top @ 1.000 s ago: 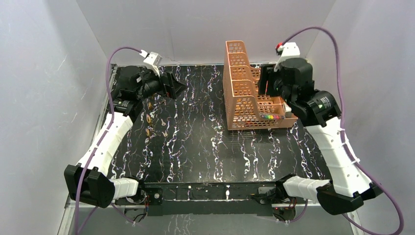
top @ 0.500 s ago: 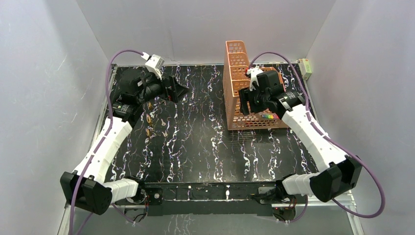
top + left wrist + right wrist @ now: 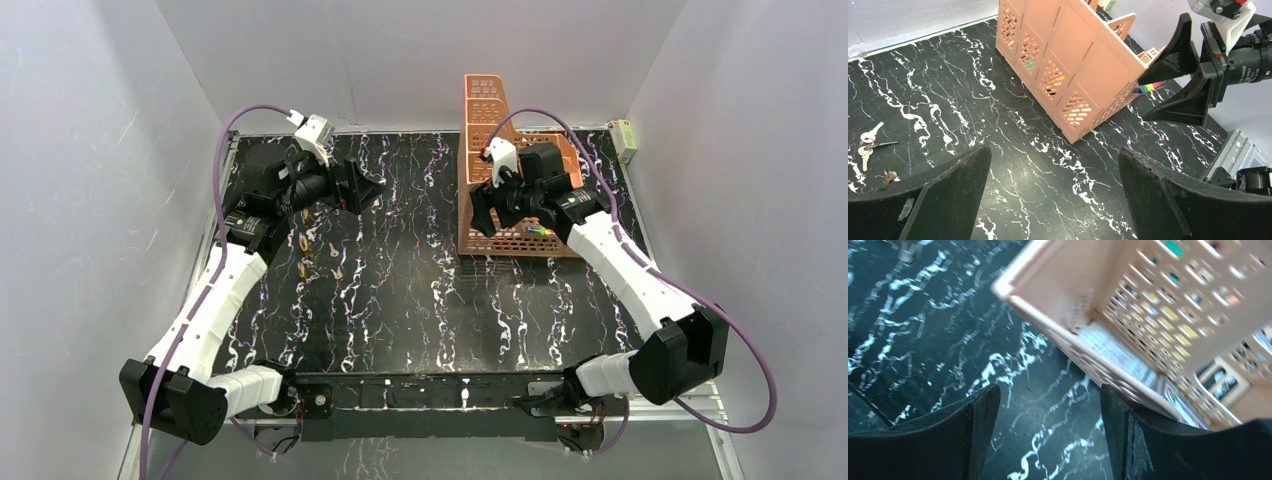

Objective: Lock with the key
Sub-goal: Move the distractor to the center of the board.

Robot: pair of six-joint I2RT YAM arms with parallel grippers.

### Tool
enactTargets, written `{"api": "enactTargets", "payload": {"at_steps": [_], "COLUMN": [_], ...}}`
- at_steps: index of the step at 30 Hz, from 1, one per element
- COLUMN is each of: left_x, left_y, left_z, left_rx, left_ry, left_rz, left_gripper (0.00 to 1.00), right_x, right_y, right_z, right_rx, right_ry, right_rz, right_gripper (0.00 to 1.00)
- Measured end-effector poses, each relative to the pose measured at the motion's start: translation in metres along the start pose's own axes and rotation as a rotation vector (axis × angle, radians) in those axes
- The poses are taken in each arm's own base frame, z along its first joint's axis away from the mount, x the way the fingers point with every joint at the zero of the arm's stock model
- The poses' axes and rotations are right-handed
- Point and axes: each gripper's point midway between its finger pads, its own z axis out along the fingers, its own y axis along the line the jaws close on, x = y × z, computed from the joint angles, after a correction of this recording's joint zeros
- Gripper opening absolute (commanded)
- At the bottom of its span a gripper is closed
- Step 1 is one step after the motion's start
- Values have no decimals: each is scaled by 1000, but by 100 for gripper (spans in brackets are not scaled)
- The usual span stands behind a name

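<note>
A bunch of silver keys (image 3: pixel 868 137) lies on the black marble table at the left, also seen from above as keys (image 3: pixel 329 252) among small brass pieces (image 3: pixel 303 241) too small to make out. My left gripper (image 3: pixel 362 188) hovers open above the table, behind and to the right of the keys; in its own view the left gripper (image 3: pixel 1053 152) holds nothing. My right gripper (image 3: pixel 478 212) hangs open at the front left corner of the orange organizer (image 3: pixel 510 180). In the blurred right wrist view the right gripper (image 3: pixel 1049 390) has only table between its fingers.
The orange perforated organizer (image 3: pixel 1068 65) stands at the back right, with a rainbow-coloured item (image 3: pixel 540 230) in its low front tray. A small brass piece (image 3: pixel 890 175) lies near the keys. White walls close in the table on three sides.
My right arm has swung from the back right, over the organizer, down to its front left corner, with its jaws widening. The organizer appears slightly shifted. The left arm has barely moved.
</note>
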Motion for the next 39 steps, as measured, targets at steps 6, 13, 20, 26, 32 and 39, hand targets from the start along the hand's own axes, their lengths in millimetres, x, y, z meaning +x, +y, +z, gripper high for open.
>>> {"api": "enactTargets", "payload": {"at_steps": [6,13,20,26,32,39], "left_x": [0,2,-2,0,2,5], "left_y": [0,2,2,3,4,5], "left_z": [0,-2,0,3,2,-1], "left_rx": [-2,-17,-12,-9,-11,-22], "left_ry": [4,17,19,30,39,53], "left_rz": [-2,1,11,6,12,23], "left_gripper": [98,98,98,98,98,98], "right_x": [-37,-54,-49,-45,-30,-44], "right_y": [29,32,17,-19,-45,-32], "right_z": [25,7,-66,-57,-7,30], "right_rx": [-214,-217,-49,19,-43,-165], "right_ry": [-75,-126,-246,-246,-156,-162], "right_rz": [-39,-115,-148,-128,-76,-67], "right_gripper": [80,84,90,88,76,60]}}
